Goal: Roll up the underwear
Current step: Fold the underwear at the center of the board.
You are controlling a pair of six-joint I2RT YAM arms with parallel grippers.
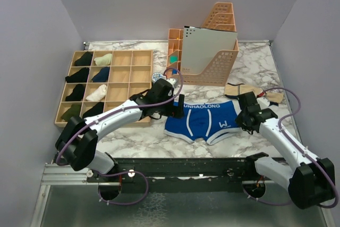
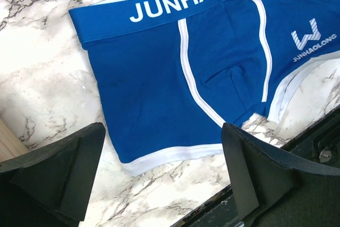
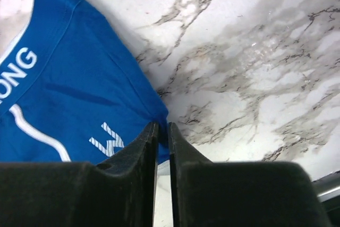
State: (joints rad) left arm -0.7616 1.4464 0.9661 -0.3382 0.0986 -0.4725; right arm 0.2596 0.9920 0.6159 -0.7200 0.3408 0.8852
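Underwear (image 1: 204, 120): flat on the marble counter (image 1: 255, 70), lower centre of the top view. Soft, light, limp (likely to slump unless rolled tight); best taken at a hem or the waistband. Right hand (image 3: 163, 131) pinched together on its right edge. Left hand (image 2: 163, 131) spread wide above the left leg.

Left blocked by compartment box (image 1: 109, 86), rear by file rack (image 1: 210, 59); bare table (image 1: 143, 141) before underwear (image 1: 204, 120)
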